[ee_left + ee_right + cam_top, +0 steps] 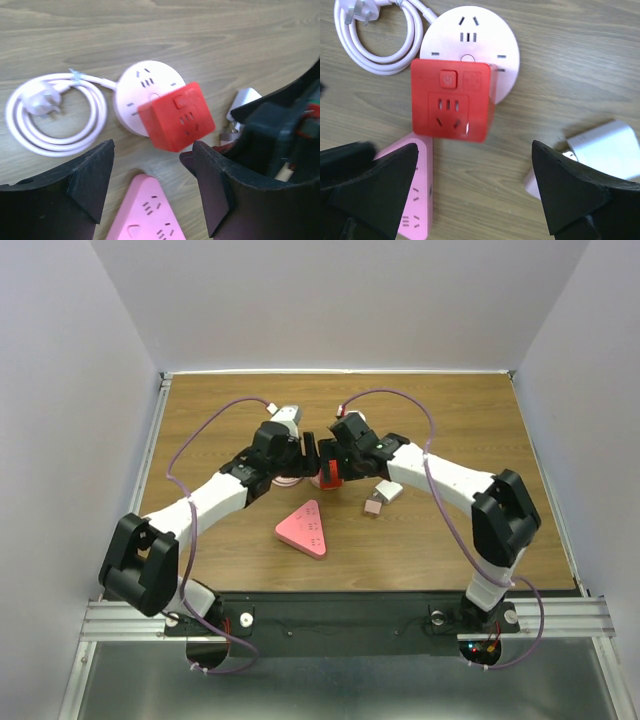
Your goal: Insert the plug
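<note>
Nearest the arm bases, a pink triangular strip (303,530) lies flat on the table (450,420). Above it the two arms reach forward and bend inward until their wrists almost meet at mid-table, both slanted.

The right gripper (475,185) stands spread wide and grasps nothing. In its own camera the red cube adapter (452,105) sits clear of both fingers, at 12 to 11 o'clock of the gap. The left gripper (150,185) is likewise parted and empty, with the cube at its 1 o'clock. Both hover close, and in the overhead view the right looks the nearer.

The cube has no long axis to align. Its socket face points up and it appears slightly tilted in the left wrist view. It rests on the round white socket (470,40), overlapping that disc's rim at about 6 o'clock. Whether its pins are fully home cannot be told, so any next move likely turns on pressing straight down.

A white charger (610,150) lies at the cube's 3 o'clock. Beyond, a coiled white cord (55,117) trails from the disc at 9 o'clock.
</note>
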`<state>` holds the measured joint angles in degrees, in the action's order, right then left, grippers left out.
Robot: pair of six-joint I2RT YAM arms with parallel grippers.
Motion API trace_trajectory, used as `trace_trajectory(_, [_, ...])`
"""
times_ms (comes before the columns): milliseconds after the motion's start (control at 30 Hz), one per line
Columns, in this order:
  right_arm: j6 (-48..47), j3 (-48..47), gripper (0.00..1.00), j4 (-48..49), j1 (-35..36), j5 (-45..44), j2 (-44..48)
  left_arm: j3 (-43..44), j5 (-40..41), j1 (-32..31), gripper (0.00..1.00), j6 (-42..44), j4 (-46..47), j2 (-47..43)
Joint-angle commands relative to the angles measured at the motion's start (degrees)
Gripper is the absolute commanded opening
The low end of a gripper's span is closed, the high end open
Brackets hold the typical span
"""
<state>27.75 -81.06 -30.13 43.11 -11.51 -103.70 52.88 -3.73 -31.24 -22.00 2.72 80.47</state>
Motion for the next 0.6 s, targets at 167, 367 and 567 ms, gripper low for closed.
trace_trajectory(167, [-1.56,5.9,1.0,-0.1,0.04,-6.42,12.55,4.77,3.2,-6.72,0.79,-2.79,1.06,3.99])
trace_trajectory(367, [-0.68,8.98,1.0,-0.19,-1.62,-8.18,15.54,9.16,7.41,-7.86,0.84,-2.17,-2.63,8.91])
trace_trajectory(567, [-0.59,8.64,1.0,-0.02,-3.56,-9.23,14.75,11.27,10.4,-8.48,0.99,-2.26,-4.83,11.47])
